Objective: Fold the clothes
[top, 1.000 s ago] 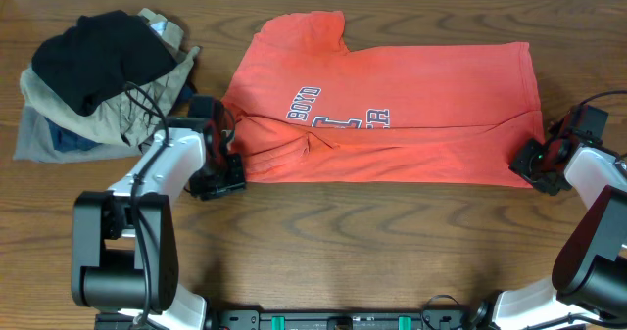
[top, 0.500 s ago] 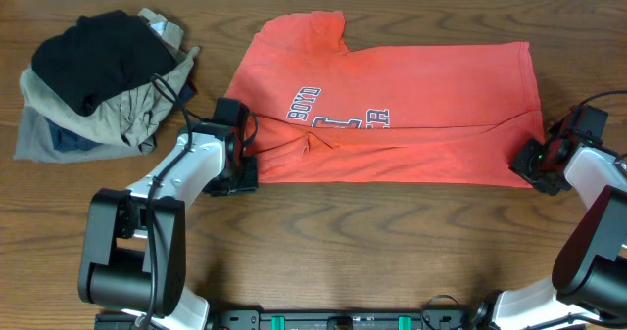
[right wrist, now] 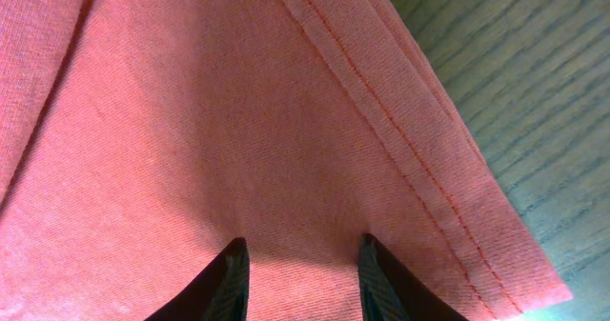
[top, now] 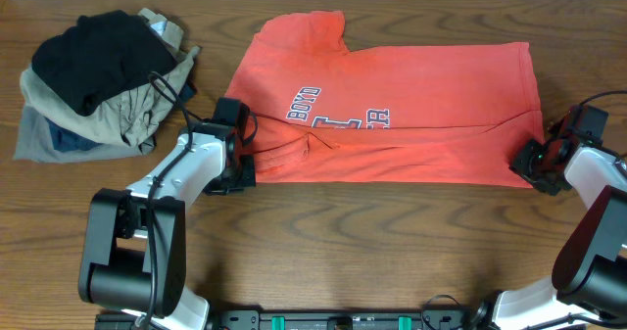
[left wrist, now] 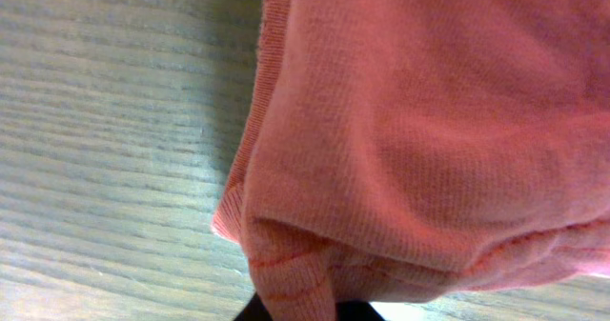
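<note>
The red-orange T-shirt lies across the table, its near side folded over part of the lettering, neck end toward the left. My left gripper sits at the shirt's lower left edge. In the left wrist view it is shut on a pinched fold of the shirt's ribbed hem. My right gripper rests at the lower right corner. In the right wrist view its jaws stand open over flat cloth, just inside the stitched hem.
A pile of black, khaki, grey and blue garments lies at the back left, close to the left arm. Bare wooden table runs along the front edge.
My left gripper slid right onto the shirt's left edge and then shut on the cloth. The right gripper and the shirt's right side have not moved.
</note>
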Controlling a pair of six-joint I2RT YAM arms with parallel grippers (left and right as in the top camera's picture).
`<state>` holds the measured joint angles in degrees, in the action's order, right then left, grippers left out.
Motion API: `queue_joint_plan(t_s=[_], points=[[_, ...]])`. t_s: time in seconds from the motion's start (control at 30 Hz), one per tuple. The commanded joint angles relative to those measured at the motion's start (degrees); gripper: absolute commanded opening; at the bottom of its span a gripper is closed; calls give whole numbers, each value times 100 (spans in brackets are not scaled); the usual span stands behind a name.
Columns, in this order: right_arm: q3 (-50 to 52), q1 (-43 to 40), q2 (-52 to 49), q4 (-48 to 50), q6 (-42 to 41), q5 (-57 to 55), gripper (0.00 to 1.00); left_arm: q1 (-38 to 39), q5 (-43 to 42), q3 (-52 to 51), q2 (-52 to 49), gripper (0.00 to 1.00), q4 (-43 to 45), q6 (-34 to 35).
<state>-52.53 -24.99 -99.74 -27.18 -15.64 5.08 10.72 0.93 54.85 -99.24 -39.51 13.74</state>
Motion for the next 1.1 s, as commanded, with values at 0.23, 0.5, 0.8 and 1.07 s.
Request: queue_joint_plan(t_s=[0.23,0.5,0.8,1.07], points=[[111,9,-131,-155,48,-326,36,-44,1598,-17,48,6,-529,295],[111,4,-131,-201,48,-516,36,-214,1923,-17,197,6,-745,595],[111,-9,-131,-809,-195,-1099,33,-214,1716,-20,197,6,-1499,1003],[111,-52,-131,-1025,-208,-1108,50,-214,1054,17,433,7,-1650,831]])
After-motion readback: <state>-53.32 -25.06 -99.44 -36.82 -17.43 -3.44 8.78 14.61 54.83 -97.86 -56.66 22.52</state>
